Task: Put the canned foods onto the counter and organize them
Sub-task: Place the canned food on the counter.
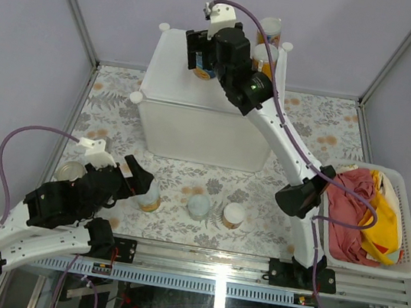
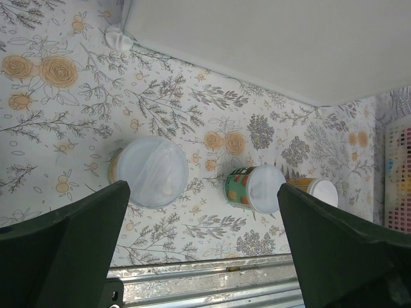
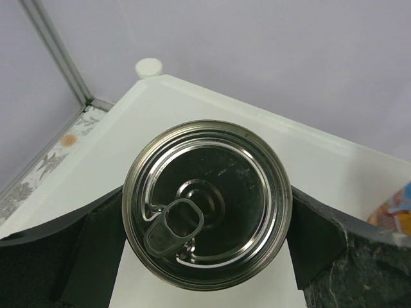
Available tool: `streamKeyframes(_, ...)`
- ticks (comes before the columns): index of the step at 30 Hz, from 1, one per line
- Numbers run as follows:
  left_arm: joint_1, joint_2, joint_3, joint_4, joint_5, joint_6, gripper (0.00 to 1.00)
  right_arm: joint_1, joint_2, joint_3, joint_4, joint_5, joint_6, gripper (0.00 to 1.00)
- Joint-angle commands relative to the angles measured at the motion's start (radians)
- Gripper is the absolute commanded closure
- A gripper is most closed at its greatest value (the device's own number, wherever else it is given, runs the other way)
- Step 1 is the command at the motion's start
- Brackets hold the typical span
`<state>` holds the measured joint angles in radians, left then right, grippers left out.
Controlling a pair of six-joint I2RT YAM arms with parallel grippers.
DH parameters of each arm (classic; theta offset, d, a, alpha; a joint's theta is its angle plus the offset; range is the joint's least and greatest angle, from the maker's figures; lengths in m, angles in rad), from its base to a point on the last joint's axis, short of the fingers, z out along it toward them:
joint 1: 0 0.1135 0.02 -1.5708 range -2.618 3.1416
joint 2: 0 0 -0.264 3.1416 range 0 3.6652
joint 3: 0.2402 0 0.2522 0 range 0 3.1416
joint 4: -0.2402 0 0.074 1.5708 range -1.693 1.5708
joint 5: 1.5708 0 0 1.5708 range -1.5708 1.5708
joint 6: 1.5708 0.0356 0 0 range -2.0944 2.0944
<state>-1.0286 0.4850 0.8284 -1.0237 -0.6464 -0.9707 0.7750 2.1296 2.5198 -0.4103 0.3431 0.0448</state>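
Presently the pull-tab tin [image 3: 207, 204] stands upright on the counter [image 1: 193, 133], near its middle. The right gripper [image 3: 205, 240] is closed against both sides of the tin, a hold that presumably serves to seat it flat before release. Two tall yellow-orange cans [image 1: 271, 31] stand at the counter's far right corner, apart from the tin, which leaves room between for a row. Four cans are not yet placed. A white-lidded can [image 2: 151, 170], a green can [image 2: 252, 188] and an orange can [image 2: 313, 190] form a line on the floral table [image 2: 58, 115] before the counter, and a bare metal tin [image 1: 71, 173] sits beside the left arm. The left gripper [image 2: 203, 188] hangs above the white-lidded can, jaws wide and empty, apparently lined up to take it. A basket [image 1: 403, 269] of cloth sits at the far right.
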Motion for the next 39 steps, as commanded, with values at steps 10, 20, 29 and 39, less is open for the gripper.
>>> streamKeyframes(10, -0.004, 0.031, -0.026, 0.132, 0.014, 0.069, 0.01, -0.083, -0.053, 0.086, 0.182, 0.047, 0.071, 0.88)
streamKeyframes(20, -0.005, 0.064, -0.028, 0.167, 0.018, 0.093, 0.0, -0.102, -0.042, 0.087, 0.179, 0.045, 0.092, 0.76)
streamKeyframes(29, -0.005, 0.066, -0.027, 0.168, 0.014, 0.098, 0.0, -0.102, -0.029, 0.096, 0.18, 0.047, 0.103, 0.5)
streamKeyframes(39, -0.004, 0.064, -0.023, 0.164, 0.013, 0.095, 0.0, -0.102, -0.041, 0.072, 0.189, 0.057, 0.101, 0.25)
